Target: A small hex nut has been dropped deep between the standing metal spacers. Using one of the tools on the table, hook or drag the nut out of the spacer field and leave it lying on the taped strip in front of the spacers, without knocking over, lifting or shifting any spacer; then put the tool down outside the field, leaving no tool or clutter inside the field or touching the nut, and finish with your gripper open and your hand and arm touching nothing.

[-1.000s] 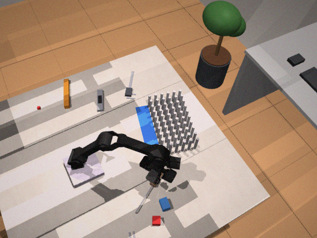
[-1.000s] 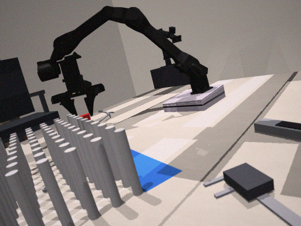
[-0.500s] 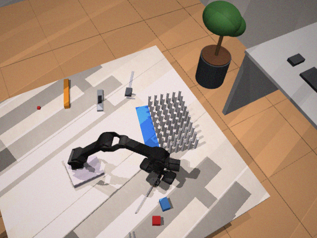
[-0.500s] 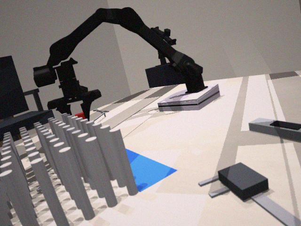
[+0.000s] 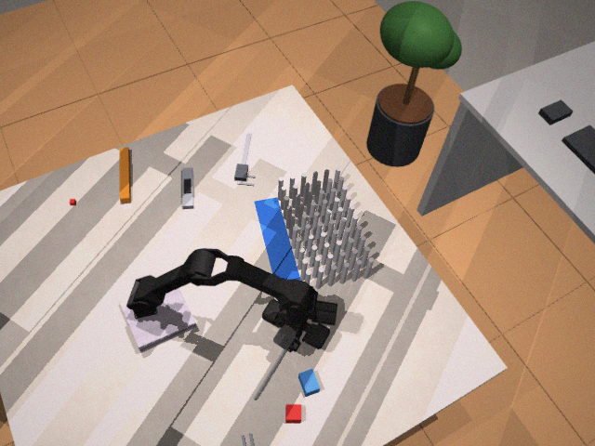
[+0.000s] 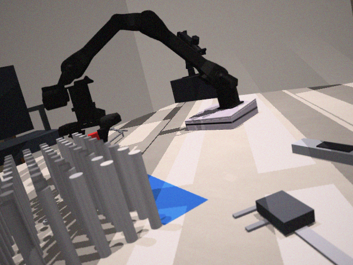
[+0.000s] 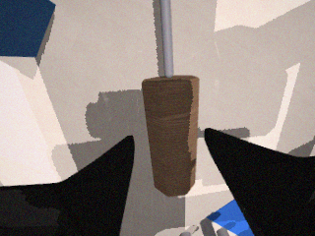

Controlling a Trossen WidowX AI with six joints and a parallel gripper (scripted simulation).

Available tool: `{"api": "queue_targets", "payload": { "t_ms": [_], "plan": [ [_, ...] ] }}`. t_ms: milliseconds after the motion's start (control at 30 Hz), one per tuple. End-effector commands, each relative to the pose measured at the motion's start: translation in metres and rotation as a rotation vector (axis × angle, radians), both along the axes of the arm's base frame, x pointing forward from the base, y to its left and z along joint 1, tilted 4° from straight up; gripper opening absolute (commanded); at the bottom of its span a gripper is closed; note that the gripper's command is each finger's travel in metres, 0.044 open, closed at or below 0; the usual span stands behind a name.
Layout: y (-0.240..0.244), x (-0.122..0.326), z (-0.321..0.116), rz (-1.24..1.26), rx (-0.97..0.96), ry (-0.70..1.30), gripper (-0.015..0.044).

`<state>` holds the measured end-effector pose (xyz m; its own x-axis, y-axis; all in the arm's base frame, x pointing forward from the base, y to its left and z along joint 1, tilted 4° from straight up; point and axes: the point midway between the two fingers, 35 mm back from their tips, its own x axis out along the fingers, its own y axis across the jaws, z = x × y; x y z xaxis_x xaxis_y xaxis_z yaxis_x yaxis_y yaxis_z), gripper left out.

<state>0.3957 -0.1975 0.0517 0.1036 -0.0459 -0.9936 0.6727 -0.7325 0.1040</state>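
Tiled floor (image 5: 144, 52): black pot (image 5: 398, 137) holds green plant (image 5: 416, 34); claw (image 5: 294, 341) (image 6: 89, 137) (image 7: 168, 137) apart, straddling wooden handle (image 7: 169, 143).

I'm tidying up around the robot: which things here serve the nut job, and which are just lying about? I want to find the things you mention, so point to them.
Job:
- wooden-handled tool (image 5: 271, 373) (image 7: 170, 133)
- metal spacers (image 5: 319, 273) (image 6: 91, 213)
- blue strip (image 5: 274, 235) (image 6: 178, 198)

Lying about:
- red block (image 5: 293, 413) (image 6: 93, 135)
- blue block (image 5: 309, 382) (image 7: 22, 29)
- orange bar (image 5: 125, 175)

I see thin gaps on both sides of the wooden handle (image 7: 170, 135), between it and my black fingertips.
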Motion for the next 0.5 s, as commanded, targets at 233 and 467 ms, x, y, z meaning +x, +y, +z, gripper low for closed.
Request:
{"api": "queue_targets", "payload": {
  "t_ms": [233, 467],
  "plan": [
    [0.0008, -0.0002, -0.0123, -0.002, 0.006, 0.005, 0.0201],
    [0.0008, -0.0002, -0.0123, -0.002, 0.006, 0.005, 0.0155]
  ]
}}
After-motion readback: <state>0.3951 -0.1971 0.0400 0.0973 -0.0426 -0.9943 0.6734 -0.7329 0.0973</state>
